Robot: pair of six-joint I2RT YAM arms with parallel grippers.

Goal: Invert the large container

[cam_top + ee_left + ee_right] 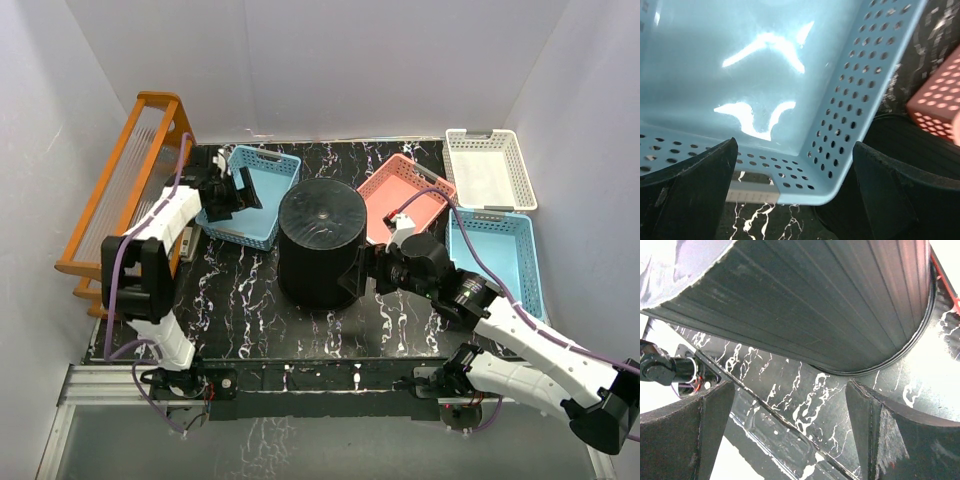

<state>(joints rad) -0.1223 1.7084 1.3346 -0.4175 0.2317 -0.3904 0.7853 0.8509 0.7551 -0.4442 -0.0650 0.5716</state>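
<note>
The bucket (320, 235) stands bottom-up, I judge. My right gripper (358, 272) gapes empty beside it, my left gripper (240, 192) too; I should back away straight, without nudging it.

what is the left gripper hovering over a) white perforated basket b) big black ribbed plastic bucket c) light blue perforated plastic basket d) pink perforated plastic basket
c: the left gripper hangs open above the light blue perforated plastic basket, which fills its wrist view.
</note>
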